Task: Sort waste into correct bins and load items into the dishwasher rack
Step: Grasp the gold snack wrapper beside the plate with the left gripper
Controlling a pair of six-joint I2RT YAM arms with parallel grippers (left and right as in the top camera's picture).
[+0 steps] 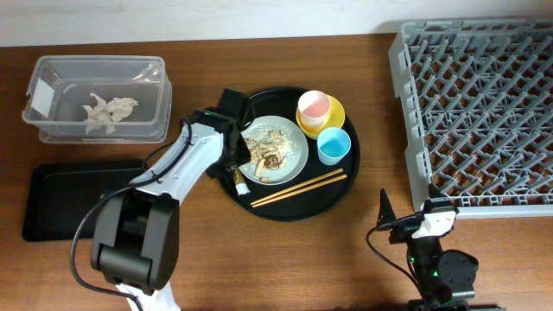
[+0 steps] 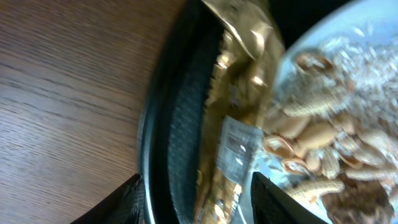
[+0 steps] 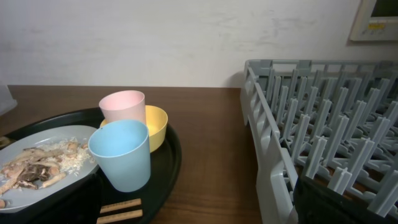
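The left gripper (image 2: 196,202) stands with its jaws apart astride the gold-brown wrapper (image 2: 239,124), and a gap shows on one side. Just beneath lies the rim of the round black tray (image 2: 180,130). To the right is the plate (image 2: 323,37) with food scraps (image 2: 323,137). Beside the tray runs the dark wood-grain table (image 2: 62,93). The right gripper (image 1: 413,216) is spread wide and empty, with the dishwasher rack (image 3: 311,143) to its right. Far beyond it is a pale, scuffed wall (image 3: 186,37).
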